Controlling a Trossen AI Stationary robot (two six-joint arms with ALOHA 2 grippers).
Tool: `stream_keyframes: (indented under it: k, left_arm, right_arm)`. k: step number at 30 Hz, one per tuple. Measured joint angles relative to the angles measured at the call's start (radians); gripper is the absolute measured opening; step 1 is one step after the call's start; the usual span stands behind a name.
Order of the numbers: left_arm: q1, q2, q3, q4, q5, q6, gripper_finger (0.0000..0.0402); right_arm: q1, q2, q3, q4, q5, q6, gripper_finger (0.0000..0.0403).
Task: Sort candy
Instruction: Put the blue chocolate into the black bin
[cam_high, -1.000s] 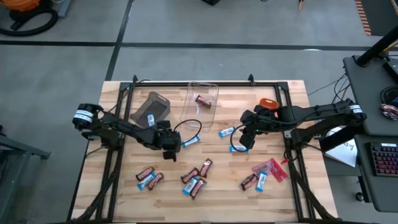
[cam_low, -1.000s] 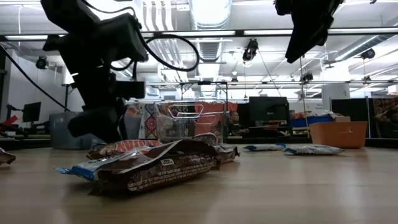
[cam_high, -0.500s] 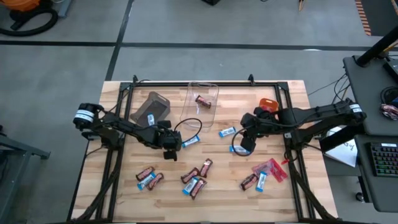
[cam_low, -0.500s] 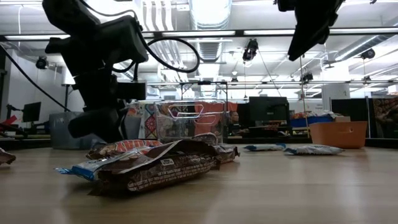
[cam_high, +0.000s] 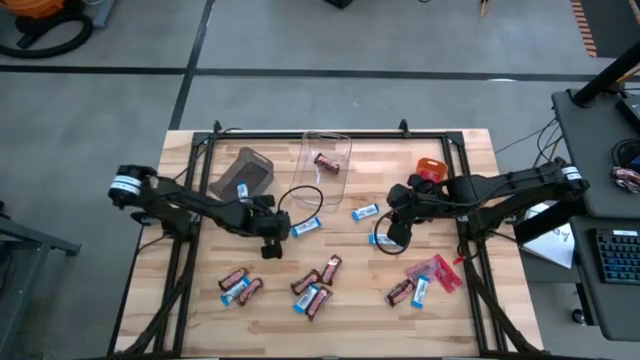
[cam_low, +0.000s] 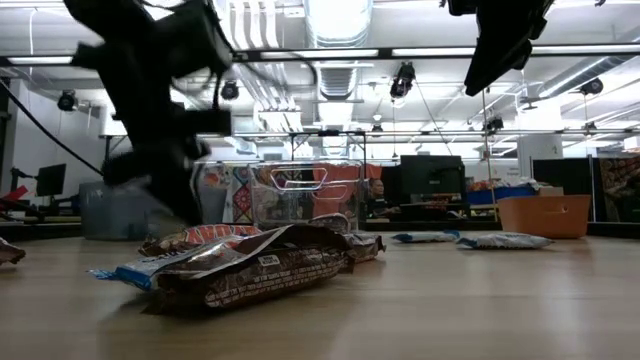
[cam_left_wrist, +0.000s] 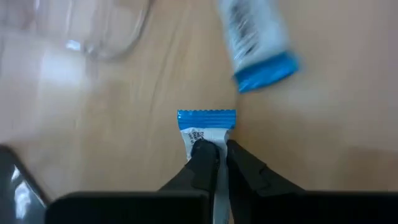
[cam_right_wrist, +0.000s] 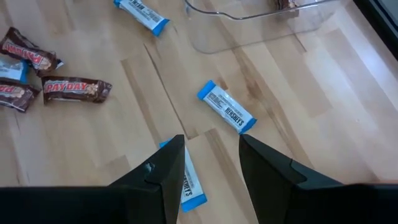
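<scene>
Because the left gripper (cam_left_wrist: 216, 163) has clamped only the tail end of a blue-and-white bar (cam_left_wrist: 206, 127), the thin wrapper could slide free on the lift, or the bar could swing and miss its bin. That gripper sits left of the tabletop's (cam_high: 470, 310) centre, below the clear bin (cam_high: 322, 166). The right gripper (cam_right_wrist: 210, 163) hangs right of centre, its 2 fingers apart, high above another blue-and-white bar (cam_right_wrist: 187, 180) still flat on the wood; coming down off-centre could pinch one corner or shove it aside. Most of the remaining candy lies in 3 loose groups toward the near edge, with 1 dark bar (cam_high: 326, 161) already in the clear bin.
</scene>
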Motion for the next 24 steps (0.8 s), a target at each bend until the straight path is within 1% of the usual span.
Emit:
stream_keyframes:
  k: [4,7,9,12,15,18,24]
  left_arm:
    - [-0.015,-0.111,0.011,-0.028,0.012,-0.001,0.0002]
    - [-0.021,-0.222,0.016,-0.034,0.016,0.000,0.0002]
    - [-0.015,-0.299,0.016,-0.071,0.014,0.000,0.0001]
    - [0.023,-0.410,0.016,-0.140,-0.036,-0.015,0.0001]
    - [0.086,-0.496,0.017,-0.217,-0.102,-0.044,0.0001]
    - [0.180,-0.556,0.017,-0.278,-0.106,-0.074,0.0001]
    - [0.406,-0.577,0.014,-0.334,-0.105,-0.114,0.0001]
  right_arm:
    - [0.000,0.000,0.000,0.000,0.000,0.001,0.0145]
    - [0.000,0.000,-0.001,0.005,0.000,0.001,0.0145]
    - [0.000,0.000,-0.001,0.015,0.000,0.001,0.0145]
    - [0.000,0.000,-0.001,0.026,0.000,0.001,0.0145]
    - [0.000,0.000,-0.001,0.027,0.000,0.001,0.0145]
    - [0.000,0.000,-0.001,0.028,0.000,0.002,0.0145]
    - [0.000,0.000,-0.001,0.049,0.001,0.002,0.0145]
